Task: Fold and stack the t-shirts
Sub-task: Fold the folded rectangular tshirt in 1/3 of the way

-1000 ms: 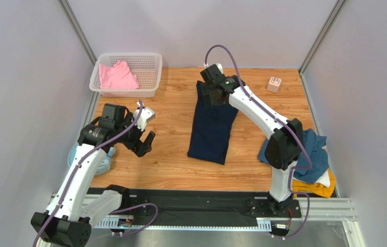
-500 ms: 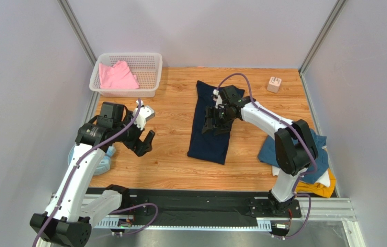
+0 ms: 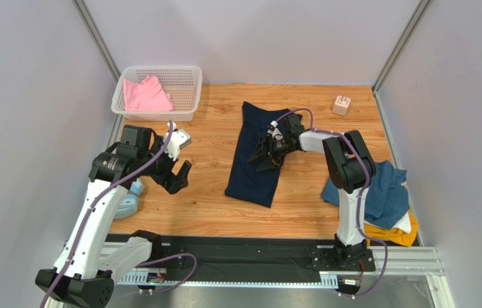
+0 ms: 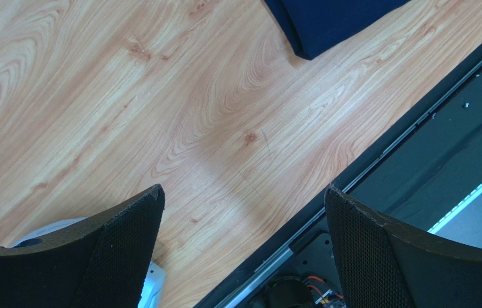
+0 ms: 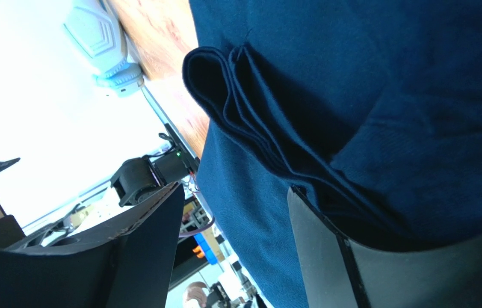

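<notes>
Scanning all three views now: no word, label, brand, number or sign can be read anywhere. The dark navy folded cloth t-shirt (image 3: pixel 253 168) shows only plain fabric up close, with no print or tag legible.

wooden table (image 3: pixel 211 205) carries navy tee (image 3: pixel 254 176), basket (image 3: pixel 187 86) (pink tee (image 3: pixel 144 95) inside), block (image 3: pixel 341 105).

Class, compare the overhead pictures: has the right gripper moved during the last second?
Yes. The right gripper came toward the near side, from level with the white basket to the navy t-shirt's middle.
</notes>
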Controlling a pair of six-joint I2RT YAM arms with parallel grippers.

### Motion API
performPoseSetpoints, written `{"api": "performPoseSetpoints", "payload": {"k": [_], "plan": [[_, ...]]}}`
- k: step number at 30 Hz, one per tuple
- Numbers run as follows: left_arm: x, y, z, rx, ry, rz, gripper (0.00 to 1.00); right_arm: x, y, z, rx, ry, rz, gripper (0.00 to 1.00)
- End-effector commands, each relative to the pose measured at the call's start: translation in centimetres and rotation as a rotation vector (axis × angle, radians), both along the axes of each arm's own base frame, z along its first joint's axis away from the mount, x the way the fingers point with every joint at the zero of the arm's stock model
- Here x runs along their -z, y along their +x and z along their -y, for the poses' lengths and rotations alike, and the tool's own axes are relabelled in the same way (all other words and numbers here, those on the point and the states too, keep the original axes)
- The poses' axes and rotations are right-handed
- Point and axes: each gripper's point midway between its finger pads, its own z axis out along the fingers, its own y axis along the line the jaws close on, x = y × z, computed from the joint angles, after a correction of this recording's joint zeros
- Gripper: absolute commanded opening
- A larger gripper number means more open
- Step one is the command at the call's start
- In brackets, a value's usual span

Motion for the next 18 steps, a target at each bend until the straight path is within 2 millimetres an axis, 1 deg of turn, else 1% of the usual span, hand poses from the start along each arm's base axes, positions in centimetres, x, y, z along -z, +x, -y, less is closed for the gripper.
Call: {"api": "performPoseSetpoints", "payload": {"k": [1, 2, 3, 4, 5, 6, 7, 8, 9, 10, 11, 12, 13, 14, 15, 16, 17, 18], "plan": [[-0.9, -0.2, 0.0, 0.016, -0.005, 0.031, 1.0, -1.3, -0.5, -0.3, -0.04, -0.017, 0.073, 0.69], [-1.0, -0.3, 0.0, 0.017, -0.009, 0.032, 1.0, -1.9, -1.3, 0.1, -0.049, -0.055, 0.047, 0.69], [-1.1, -0.2, 0.0, 0.016, -0.011, 0.034, 1.0, -4.4, -0.2, 0.5, -0.066, -0.103, 0.189, 0.7], [-1.2, -0.3, 0.1, 0.017, -0.014, 0.035, 1.0, -5.1, -1.3, 1.2, -0.08, -0.164, 0.181, 0.7], [-1.3, -0.3, 0.1, 0.017, -0.013, 0.037, 1.0, -6.4, -1.8, 1.1, -0.109, -0.212, 0.248, 0.73], [-1.3, -0.3, 0.1, 0.017, -0.014, 0.039, 1.0, -8.7, -1.3, 1.7, -0.093, -0.288, 0.364, 0.74], [-1.3, -0.2, 0.0, 0.017, -0.011, 0.041, 1.0, -9.5, -2.3, 2.4, -0.128, -0.352, 0.408, 0.75], [-1.3, -0.2, 0.0, 0.014, -0.01, 0.044, 1.0, -10.0, -3.5, 1.9, -0.167, -0.407, 0.462, 0.76], [-1.3, -0.1, -0.1, 0.011, -0.007, 0.049, 1.0, -10.0, -3.0, 3.0, -0.15, -0.543, 0.535, 0.77], [-1.2, 0.0, -0.1, 0.009, -0.005, 0.051, 1.0, -11.2, -4.0, 3.5, -0.175, -0.598, 0.606, 0.77], [-1.1, 0.1, -0.1, 0.005, -0.004, 0.049, 1.0, -11.3, -5.7, 2.3, -0.234, -0.637, 0.662, 0.78], [-1.0, 0.2, -0.2, 0.0, 0.002, 0.052, 1.0, -11.1, -5.8, 2.9, -0.233, -0.731, 0.717, 0.78], [-1.1, 0.3, -0.3, -0.003, 0.002, 0.056, 1.0, -10.7, -6.4, 3.6, -0.257, -0.811, 0.758, 0.78], [-1.0, 0.4, -0.4, -0.008, 0.008, 0.06, 1.0, -10.3, -7.3, 3.4, -0.3, -0.92, 0.844, 0.78], [-1.1, 0.5, -0.5, -0.013, 0.015, 0.067, 1.0, -9.9, -7.8, 3.5, -0.334, -0.987, 0.887, 0.78], [-1.3, 0.7, -0.6, -0.018, 0.017, 0.08, 1.0, -8.3, -8.6, 3.8, -0.41, -1.069, 0.907, 0.78], [-1.2, 0.8, -0.7, -0.024, 0.021, 0.082, 1.0, -8.0, -9.5, 3.4, -0.457, -1.162, 0.981, 0.79], [-1.3, 0.9, -0.7, -0.025, 0.02, 0.082, 1.0, -7.4, -10.0, 3.3, -0.495, -1.209, 1.003, 0.79]]}}
